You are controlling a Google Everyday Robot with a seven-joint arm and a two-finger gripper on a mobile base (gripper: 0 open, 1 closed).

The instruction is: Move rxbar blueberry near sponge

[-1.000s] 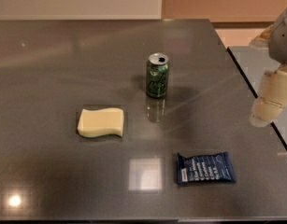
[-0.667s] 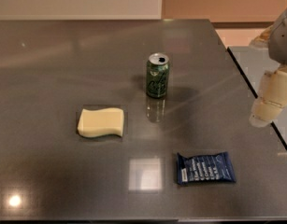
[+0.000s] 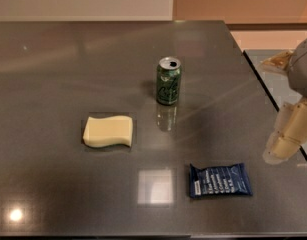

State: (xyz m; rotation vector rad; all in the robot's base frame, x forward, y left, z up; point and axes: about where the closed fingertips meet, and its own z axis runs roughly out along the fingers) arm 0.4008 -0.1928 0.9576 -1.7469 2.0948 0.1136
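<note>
Kitchen-like dark polished counter (image 3: 68, 74); gripper (image 3: 279, 153) at its right edge

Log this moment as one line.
end effector: far right, apart from wrapper | dark navy snack bar wrapper: untouched, front right | pale yellow foam sponge: left

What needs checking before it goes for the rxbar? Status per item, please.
1. rxbar blueberry lies flat and uncovered near the front of the table: ok.
2. sponge is in view, left of the bar and apart from it: ok.
3. Straight line from bar to sponge is free; the green can stands upright further back: ok.
4. Bare table beside the sponge to set the bar down: ok.
5. gripper is above the bar: not ok, it hangs at the right edge, off to the bar's right.
</note>
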